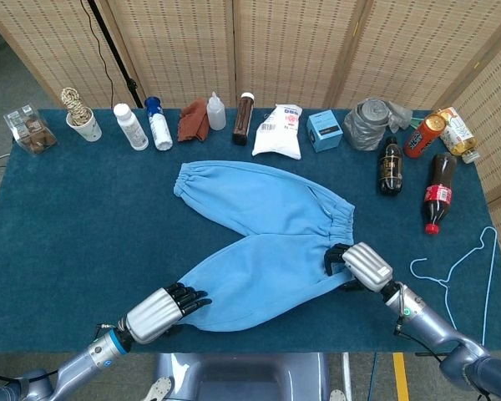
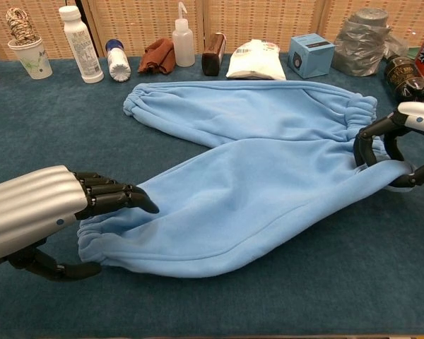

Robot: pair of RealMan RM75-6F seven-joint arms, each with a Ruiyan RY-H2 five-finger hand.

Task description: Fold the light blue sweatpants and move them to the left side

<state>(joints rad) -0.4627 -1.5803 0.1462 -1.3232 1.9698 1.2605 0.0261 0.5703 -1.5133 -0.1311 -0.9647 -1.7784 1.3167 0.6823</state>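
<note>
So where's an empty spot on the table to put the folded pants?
The left side of the dark blue tablecloth is bare, between the white bottle row, the light blue sweatpants and the left hand. The back edge is crowded, and the right holds cola bottles and a wire hanger.

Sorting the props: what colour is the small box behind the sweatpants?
Light blue box, clearest in the chest view.

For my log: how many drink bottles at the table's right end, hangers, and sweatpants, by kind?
Drink bottles: 4 (dark bottle, orange bottle, pale-labelled bottle, cola bottle)
Hangers: 1 (hanger)
Sweatpants: 1 (light blue sweatpants)
Total: 6
</note>
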